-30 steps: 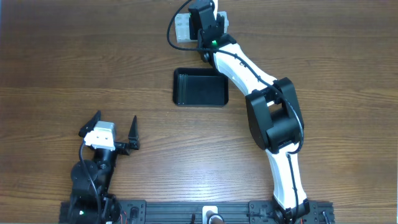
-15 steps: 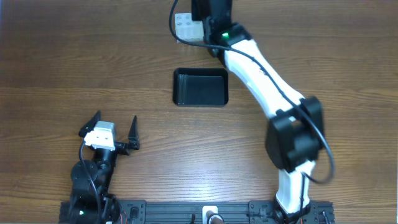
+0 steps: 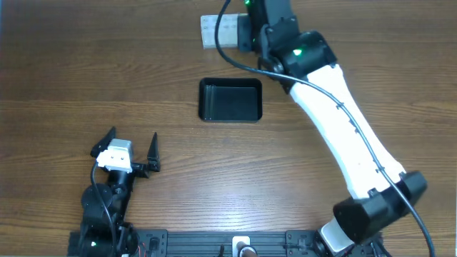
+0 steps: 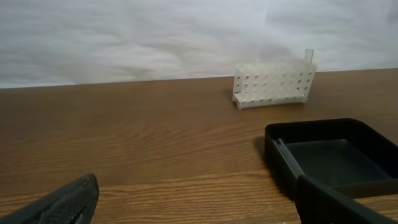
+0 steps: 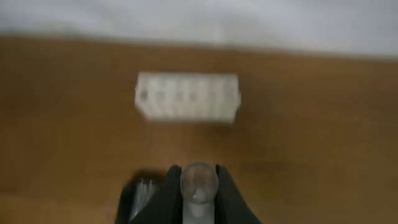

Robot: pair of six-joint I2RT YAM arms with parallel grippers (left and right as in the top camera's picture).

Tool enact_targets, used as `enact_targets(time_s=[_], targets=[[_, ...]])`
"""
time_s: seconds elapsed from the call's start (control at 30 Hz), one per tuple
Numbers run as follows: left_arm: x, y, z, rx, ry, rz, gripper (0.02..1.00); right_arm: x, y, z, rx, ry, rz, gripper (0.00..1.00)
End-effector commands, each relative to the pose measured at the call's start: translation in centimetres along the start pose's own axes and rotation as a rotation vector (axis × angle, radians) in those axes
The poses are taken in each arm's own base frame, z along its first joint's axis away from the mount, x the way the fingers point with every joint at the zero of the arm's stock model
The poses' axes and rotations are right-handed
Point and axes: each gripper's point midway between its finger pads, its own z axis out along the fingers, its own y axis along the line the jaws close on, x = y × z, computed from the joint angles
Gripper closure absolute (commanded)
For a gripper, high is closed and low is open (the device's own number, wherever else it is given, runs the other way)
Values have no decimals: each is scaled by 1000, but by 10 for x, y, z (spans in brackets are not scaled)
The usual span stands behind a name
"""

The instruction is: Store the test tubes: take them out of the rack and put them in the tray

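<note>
The right hand (image 5: pixel 199 176) has risen from the rack (image 5: pixel 188 96), fingers clamped on a test tube (image 5: pixel 199 182).

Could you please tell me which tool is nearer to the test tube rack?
Right. The right tool is raised close by the test tube rack, gripping a test tube. The left tool sits open near its base, far from the rack.
</note>
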Motion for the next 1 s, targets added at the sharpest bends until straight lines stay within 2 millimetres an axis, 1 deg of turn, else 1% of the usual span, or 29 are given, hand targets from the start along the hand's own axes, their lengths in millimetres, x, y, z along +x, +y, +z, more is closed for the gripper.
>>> enact_targets(time_s=[0.03, 0.13, 0.23, 0.3, 0.4, 0.57, 0.63, 0.83, 1.0], targets=[[1, -1, 0, 7, 0, -8, 20, 56, 19, 42, -71, 182, 21, 904], [1, -1, 0, 7, 0, -8, 18, 89, 37, 62, -167, 274, 20, 904], [1, -1, 0, 7, 0, -8, 18, 114, 50, 77, -248, 321, 1, 915], [1, -1, 0, 7, 0, -8, 18, 128, 53, 85, -270, 343, 5, 925], [1, -1, 0, 7, 0, -8, 20, 149, 51, 94, -272, 369, 19, 941], [1, -1, 0, 7, 0, -8, 18, 165, 48, 104, -264, 373, 46, 969], [1, -1, 0, 7, 0, -8, 20, 168, 48, 107, -266, 366, 51, 980], [1, -1, 0, 7, 0, -8, 20, 176, 45, 116, -250, 372, 56, 980], [1, -1, 0, 7, 0, -8, 20, 191, 43, 129, -229, 410, 64, 972]])
